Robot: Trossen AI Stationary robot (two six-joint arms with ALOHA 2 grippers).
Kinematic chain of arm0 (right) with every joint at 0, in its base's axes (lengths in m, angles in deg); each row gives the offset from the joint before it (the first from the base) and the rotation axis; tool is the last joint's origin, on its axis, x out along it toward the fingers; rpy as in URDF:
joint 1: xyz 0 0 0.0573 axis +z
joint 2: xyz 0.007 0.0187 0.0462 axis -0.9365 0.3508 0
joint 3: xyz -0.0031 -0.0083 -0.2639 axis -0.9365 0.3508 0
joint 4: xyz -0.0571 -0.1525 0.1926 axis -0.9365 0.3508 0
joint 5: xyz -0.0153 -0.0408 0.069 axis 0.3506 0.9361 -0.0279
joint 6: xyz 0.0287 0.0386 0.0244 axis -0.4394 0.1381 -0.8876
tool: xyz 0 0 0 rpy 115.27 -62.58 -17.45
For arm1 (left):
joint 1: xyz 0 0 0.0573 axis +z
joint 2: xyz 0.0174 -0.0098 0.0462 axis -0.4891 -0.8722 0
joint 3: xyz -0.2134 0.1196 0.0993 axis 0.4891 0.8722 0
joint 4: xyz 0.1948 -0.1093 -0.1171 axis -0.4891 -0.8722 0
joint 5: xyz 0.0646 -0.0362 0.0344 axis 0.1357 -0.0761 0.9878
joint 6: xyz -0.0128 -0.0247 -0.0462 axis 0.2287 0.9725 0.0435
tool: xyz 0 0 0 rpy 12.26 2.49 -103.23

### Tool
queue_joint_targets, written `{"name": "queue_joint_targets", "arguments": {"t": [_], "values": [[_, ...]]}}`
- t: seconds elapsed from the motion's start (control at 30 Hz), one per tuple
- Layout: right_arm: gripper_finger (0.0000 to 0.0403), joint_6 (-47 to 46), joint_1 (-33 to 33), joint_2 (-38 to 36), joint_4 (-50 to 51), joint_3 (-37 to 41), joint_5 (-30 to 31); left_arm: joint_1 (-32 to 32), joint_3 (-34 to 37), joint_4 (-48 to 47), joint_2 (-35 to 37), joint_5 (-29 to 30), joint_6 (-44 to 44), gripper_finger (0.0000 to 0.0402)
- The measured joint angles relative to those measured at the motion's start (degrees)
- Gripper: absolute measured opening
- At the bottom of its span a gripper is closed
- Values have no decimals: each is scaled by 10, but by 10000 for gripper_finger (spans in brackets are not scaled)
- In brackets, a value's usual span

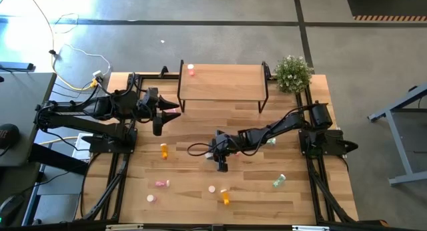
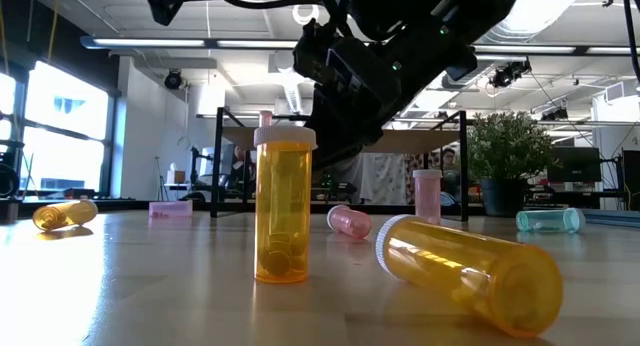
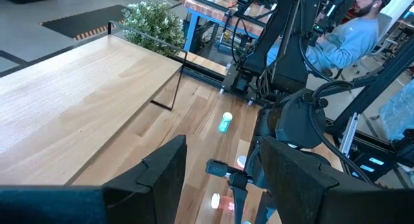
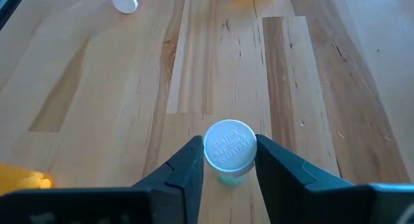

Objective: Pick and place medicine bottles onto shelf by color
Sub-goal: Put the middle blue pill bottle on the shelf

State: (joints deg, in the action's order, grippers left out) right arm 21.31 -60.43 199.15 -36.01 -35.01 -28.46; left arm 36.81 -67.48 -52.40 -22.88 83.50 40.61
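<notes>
My right gripper (image 4: 229, 160) is low over the middle of the table (image 1: 200, 134), shut on a small pale green medicine bottle with a white cap (image 4: 229, 145) that stands upright. My left gripper (image 1: 160, 121) hangs open, high up near the shelf's left end; nothing shows between its fingers (image 3: 169, 160). A small pink thing (image 1: 173, 110) shows beside it; I cannot tell what it rests on. The shelf (image 1: 223, 84), a light wood board on thin black legs, stands at the far side with one pink bottle (image 1: 191, 70) upright on its left end. My right gripper pinches the white cap (image 4: 213, 160) of the green bottle between its two fingers, one on each side. The fingers slant down from the table's right side. The bottle stands upright; its foot is hidden under the cap.
Loose bottles lie toward the near edge: orange (image 1: 164, 151), pink (image 1: 162, 183), orange (image 1: 225, 197), green (image 1: 279, 181). Another green one (image 3: 224, 122) lies by the right arm. A potted plant (image 1: 293, 72) stands at the far right. A seated person (image 3: 352, 36) is beyond the table.
</notes>
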Motion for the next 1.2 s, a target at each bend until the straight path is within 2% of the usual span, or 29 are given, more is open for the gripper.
{"name": "queue_joint_targets", "arguments": {"t": [0.27, 0.6, 1.0, 1.2], "values": [[113, -22, -3, -16, -1, 0, 1, 0, 0, 7, 0, 0, 2, 187], [113, -54, -55, -136, 1, 0, 72, 5, -1, 52, 7, 2, -18, 187], [113, 19, -192, -288, 35, 0, 130, 48, -1, 47, 6, -3, -51, 170], [113, 37, -286, -361, 141, 0, 150, 78, -1, 47, 6, -3, -60, 168]]}}
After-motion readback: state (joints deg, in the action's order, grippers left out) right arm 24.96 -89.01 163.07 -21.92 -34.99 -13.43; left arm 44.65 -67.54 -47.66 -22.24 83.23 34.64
